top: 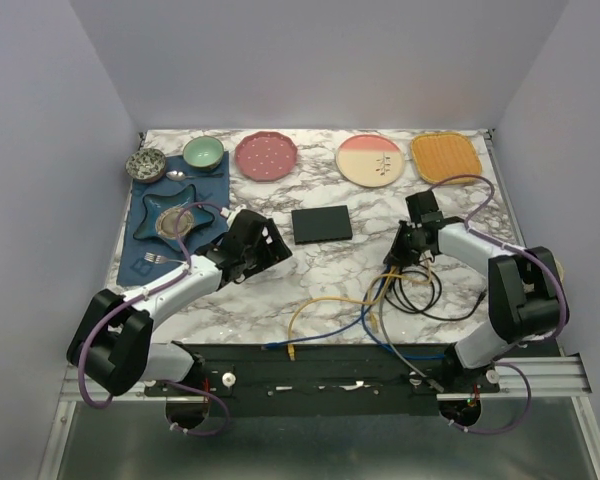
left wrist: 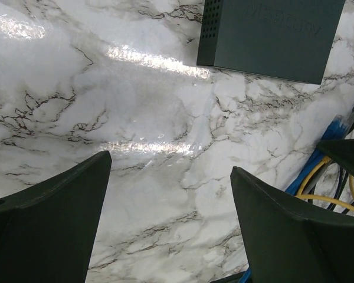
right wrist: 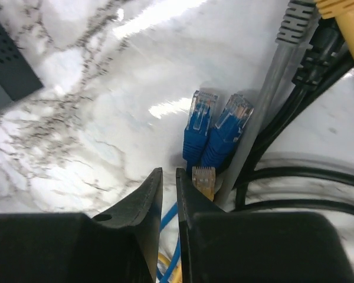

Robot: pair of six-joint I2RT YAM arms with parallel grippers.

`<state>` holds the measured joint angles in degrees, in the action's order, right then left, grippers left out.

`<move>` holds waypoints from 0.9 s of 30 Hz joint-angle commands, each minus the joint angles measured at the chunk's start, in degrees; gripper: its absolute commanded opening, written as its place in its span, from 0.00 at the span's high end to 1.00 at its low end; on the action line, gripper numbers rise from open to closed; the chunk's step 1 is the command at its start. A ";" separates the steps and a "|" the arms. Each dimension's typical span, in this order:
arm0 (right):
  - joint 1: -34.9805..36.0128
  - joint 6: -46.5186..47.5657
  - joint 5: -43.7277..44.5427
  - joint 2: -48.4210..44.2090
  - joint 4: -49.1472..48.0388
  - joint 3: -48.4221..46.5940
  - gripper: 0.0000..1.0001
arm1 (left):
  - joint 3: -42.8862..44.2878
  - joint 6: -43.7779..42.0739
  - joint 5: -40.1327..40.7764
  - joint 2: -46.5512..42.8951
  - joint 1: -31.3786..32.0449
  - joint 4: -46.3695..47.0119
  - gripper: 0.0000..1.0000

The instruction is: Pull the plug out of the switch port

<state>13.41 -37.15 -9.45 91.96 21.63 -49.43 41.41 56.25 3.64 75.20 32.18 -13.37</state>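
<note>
My right pincer is pressed almost shut on nothing I can see, right of the switch, a flat matte-black box. 2 blue plugs with clear tips lie loose there, so the port looks freed. My left pincer gapes wide, left of the switch, probably to steady it.

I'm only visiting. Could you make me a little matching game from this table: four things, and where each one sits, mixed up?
Things:
1. switch
2. blue plugs
3. pink plate
4. star-shaped dish

Places:
A. on the blue mat at the left
B. lying loose on the table, beside a grey cable
C. along the far edge, next to a green bowl
D. flat and alone in the middle

Pairs: 1-D, 2-B, 3-C, 4-A.
</note>
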 commanded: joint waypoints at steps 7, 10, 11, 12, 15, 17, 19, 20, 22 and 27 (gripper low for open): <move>-0.14 1.46 9.72 -15.86 1.94 -2.68 0.72 | 0.69 2.54 1.55 0.47 -1.86 -0.43 0.07; -0.14 1.11 5.16 -8.67 1.05 -9.44 0.72 | 2.53 5.17 0.85 2.83 -3.53 -0.78 0.08; -0.22 0.94 3.49 -6.29 0.79 -12.94 0.73 | 3.15 5.71 0.67 3.72 -4.66 -0.78 0.09; -0.23 0.24 0.61 -3.31 0.78 -14.97 0.76 | 4.46 5.98 0.58 4.60 -5.11 -0.70 0.10; -0.14 -1.34 -5.11 4.79 -3.15 -18.41 0.93 | 7.18 6.33 -2.05 9.25 -6.52 0.88 0.19; 0.04 -2.48 -5.93 8.40 -6.76 -18.77 0.99 | 8.68 6.77 -3.55 13.29 -6.78 2.02 0.30; 0.04 -3.02 -6.19 11.03 -7.56 -20.44 0.99 | 10.70 7.12 -7.23 17.41 -6.87 3.69 0.41; 0.04 -3.19 -6.19 13.57 -7.39 -21.14 0.99 | 11.32 7.29 -8.63 18.83 -6.87 4.22 0.45; 0.13 -3.20 -7.24 15.96 -7.39 -22.72 0.99 | 12.81 8.44 -10.31 22.34 -6.87 5.45 0.58; 1.09 -3.72 -8.21 21.31 -7.74 -24.75 0.99 | 15.81 9.14 -11.38 27.10 -6.87 5.63 0.77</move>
<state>13.56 -39.68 -15.07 110.13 15.88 -71.07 54.46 63.99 -4.73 99.50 25.41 -9.17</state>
